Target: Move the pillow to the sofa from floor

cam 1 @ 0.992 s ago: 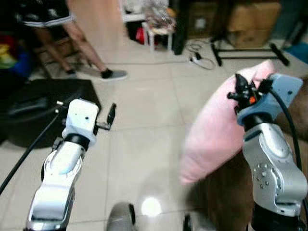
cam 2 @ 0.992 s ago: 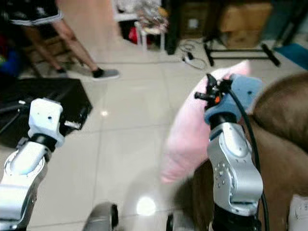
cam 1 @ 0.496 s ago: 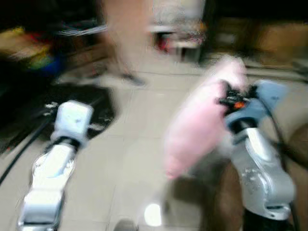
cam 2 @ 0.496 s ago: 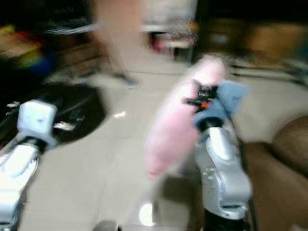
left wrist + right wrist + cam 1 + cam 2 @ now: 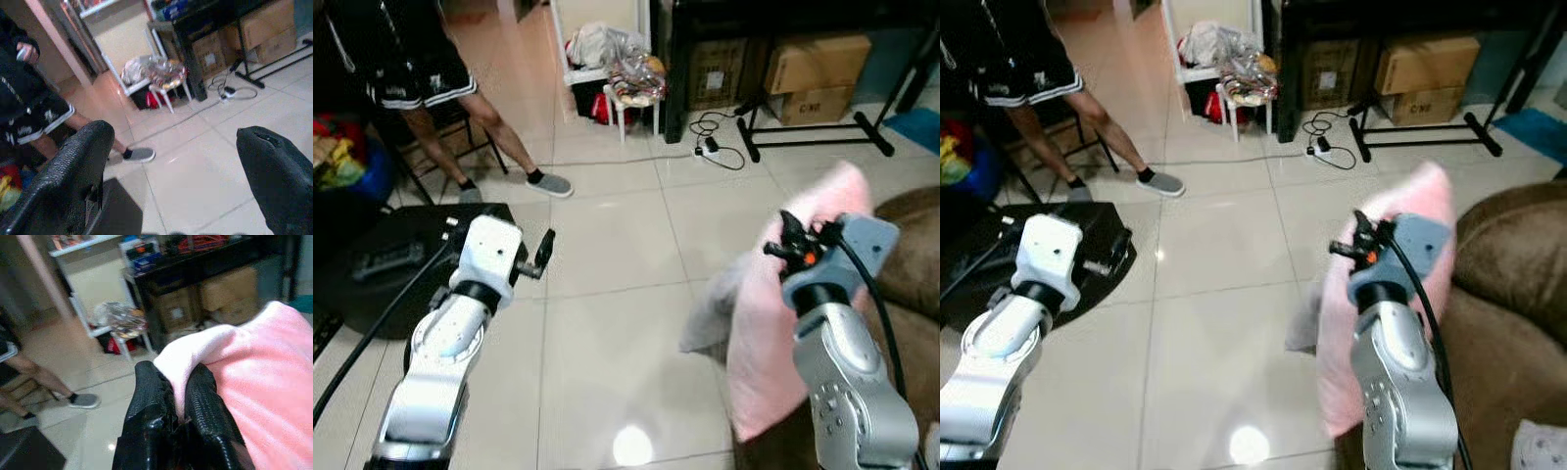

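Pink and soft, the pillow hangs limp below the right gripper, which pinches one corner, so it seems light and best held at the edge, just beside the brown sofa; the left gripper is spread, holding nothing.

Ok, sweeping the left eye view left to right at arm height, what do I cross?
Black low table → left gripper, open and empty → bare tile floor → pink pillow → right gripper pinching the pillow's edge → brown sofa.
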Robot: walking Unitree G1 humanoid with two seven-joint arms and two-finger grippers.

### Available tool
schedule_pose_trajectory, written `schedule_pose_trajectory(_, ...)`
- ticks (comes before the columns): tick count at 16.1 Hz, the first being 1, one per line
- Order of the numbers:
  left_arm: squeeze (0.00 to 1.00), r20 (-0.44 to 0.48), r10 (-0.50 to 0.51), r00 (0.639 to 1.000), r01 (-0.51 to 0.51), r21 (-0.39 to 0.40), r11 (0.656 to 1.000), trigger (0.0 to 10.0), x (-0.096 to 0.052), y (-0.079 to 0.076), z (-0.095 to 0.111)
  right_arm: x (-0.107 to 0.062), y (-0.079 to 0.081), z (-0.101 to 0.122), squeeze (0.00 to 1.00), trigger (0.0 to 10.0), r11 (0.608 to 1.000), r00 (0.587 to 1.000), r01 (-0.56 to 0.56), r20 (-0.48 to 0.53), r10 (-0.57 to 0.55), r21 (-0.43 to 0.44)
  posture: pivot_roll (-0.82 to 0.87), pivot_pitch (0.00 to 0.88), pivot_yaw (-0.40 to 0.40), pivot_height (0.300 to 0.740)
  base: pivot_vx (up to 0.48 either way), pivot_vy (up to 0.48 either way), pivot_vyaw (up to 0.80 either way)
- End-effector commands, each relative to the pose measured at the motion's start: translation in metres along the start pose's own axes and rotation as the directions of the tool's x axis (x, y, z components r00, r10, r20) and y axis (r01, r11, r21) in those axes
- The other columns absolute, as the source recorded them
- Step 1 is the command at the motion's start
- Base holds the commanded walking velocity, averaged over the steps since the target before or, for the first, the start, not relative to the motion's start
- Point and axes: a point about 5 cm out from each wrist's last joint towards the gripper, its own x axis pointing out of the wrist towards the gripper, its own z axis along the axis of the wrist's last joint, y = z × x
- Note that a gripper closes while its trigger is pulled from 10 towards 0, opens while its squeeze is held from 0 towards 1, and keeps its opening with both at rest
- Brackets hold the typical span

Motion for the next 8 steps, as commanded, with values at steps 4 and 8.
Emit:
schedule_pose_trajectory(4,0.53,0.021,-0.004,1.000,0.004,0.009,1.000,10.0,0.008,0.000,0.001,-0.002,-0.010,-0.011,0.00,10.0,0.995,0.996,0.074,-0.039,-0.077,-0.063,-0.12,0.000,0.122,0.740,0.000,0.000,0.00)
schedule_pose_trajectory(8,0.51,0.022,0.005,1.000,-0.005,-0.014,1.000,10.0,0.008,0.001,-0.002,0.003,-0.005,-0.010,0.00,10.0,0.996,0.999,0.041,-0.032,-0.043,-0.073,-0.11,0.000,0.104,0.740,0.000,0.343,0.00)
